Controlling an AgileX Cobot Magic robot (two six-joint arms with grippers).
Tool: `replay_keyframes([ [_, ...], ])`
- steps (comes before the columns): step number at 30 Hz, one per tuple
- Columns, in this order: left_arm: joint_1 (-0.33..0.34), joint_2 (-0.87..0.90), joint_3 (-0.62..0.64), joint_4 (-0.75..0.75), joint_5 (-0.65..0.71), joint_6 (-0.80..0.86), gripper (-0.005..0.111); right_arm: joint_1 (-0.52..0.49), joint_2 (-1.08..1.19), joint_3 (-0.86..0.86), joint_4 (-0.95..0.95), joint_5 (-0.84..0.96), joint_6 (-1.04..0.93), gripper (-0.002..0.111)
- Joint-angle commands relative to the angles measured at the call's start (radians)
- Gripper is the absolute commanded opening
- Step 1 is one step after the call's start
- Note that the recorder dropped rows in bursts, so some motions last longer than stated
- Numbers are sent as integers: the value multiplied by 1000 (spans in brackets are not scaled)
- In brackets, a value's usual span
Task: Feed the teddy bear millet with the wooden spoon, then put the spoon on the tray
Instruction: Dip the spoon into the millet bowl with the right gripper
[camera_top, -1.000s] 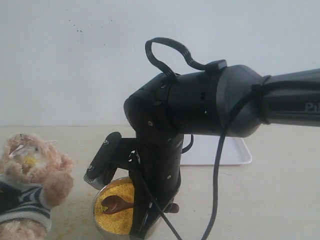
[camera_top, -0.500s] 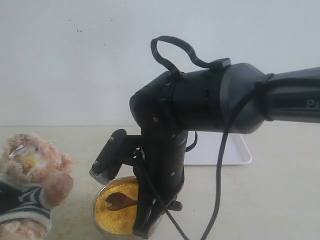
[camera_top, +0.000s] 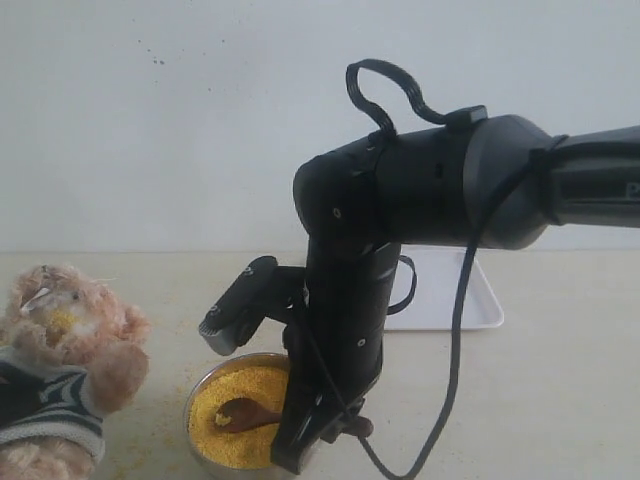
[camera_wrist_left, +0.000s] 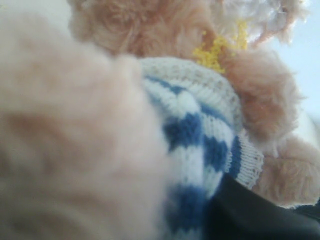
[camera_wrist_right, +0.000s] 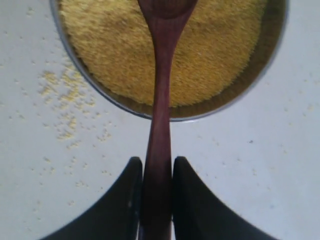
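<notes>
The teddy bear (camera_top: 65, 350) sits at the far left with yellow grains on its muzzle. Close up, its striped shirt (camera_wrist_left: 200, 135) is in the middle of the left wrist view, and one dark finger (camera_wrist_left: 250, 215) of my left gripper shows against the cloth. The metal bowl (camera_top: 198, 448) of millet (camera_top: 235, 390) stands in front of the right arm. My right gripper (camera_wrist_right: 157, 167) is shut on the handle of the wooden spoon (camera_wrist_right: 160, 90). The spoon's bowl (camera_top: 240, 413) lies low over the millet (camera_wrist_right: 115, 55) with a few grains in it. The white tray (camera_top: 440, 300) lies behind the arm.
Spilled millet grains (camera_wrist_right: 65, 100) are scattered on the tabletop beside the bowl rim (camera_wrist_right: 260, 75). The thick black right arm (camera_top: 420, 200) and its cable (camera_top: 455, 340) hide much of the tray. A pale wall rises behind the table.
The right arm has shifted to the right and its upper part has risen. The spoon stays gripped; its bowl has moved slightly right and sunk closer to the millet.
</notes>
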Motion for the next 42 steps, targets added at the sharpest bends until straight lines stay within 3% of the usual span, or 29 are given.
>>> replay_keyframes([
  [1,0,-1,2,-20,25,8,4,-3,-6,-5,72,-27,-33,0],
  [11,0,-1,2,-20,26,8,4,-3,-6,-5,54,-36,-16,0],
  [23,0,-1,2,-20,26,8,4,27,-6,-5,-92,-12,58,0],
  [35,0,-1,2,6,26,8,4,37,-6,-5,-28,-27,49,0],
  [42,0,-1,2,9,26,8,4,37,-6,-5,-159,-53,166,0],
])
